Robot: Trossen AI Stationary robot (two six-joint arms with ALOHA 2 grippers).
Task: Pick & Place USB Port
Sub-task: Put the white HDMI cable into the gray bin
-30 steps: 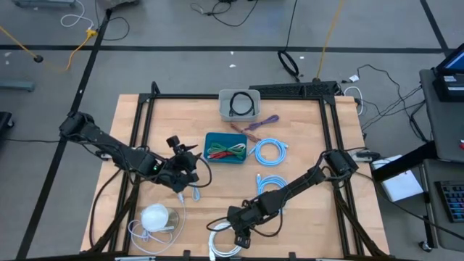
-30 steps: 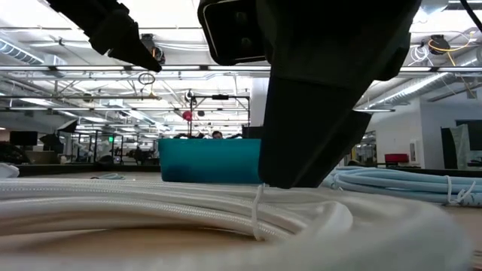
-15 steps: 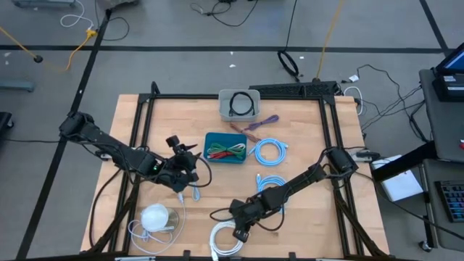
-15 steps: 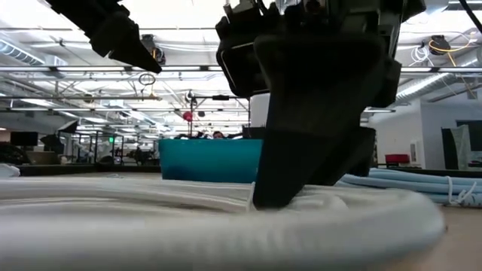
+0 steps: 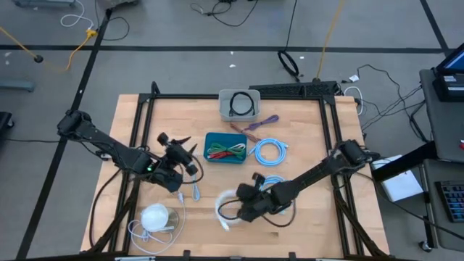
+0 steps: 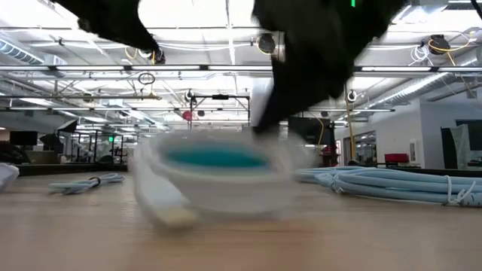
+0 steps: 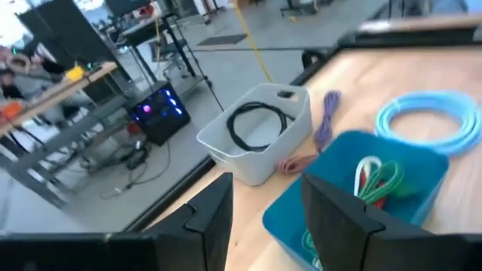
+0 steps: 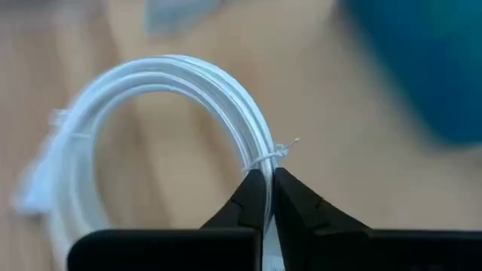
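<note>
Right hand (image 8: 265, 181) pinched narrow on the coiled white USB cable (image 8: 188, 90), fingers closed at the small tie on the coil's rim; in the low view the coil (image 6: 215, 177) hangs clear of the wooden counter (image 6: 316, 233), its plug end drooping to the surface; in the high view the coil (image 5: 228, 206) sits near the front middle of the counter (image 5: 319, 145), in front of the teal rectangular bin (image 5: 225, 148) holding red and green wires; two light-blue coiled cables (image 5: 269, 152) lie right of the bin, a grey bin with a black cable (image 5: 239, 104) at the far edge; left hand (image 5: 181, 148) waits left of the teal bin, fingers apart, holding nothing; bare counter lies along the right side.
</note>
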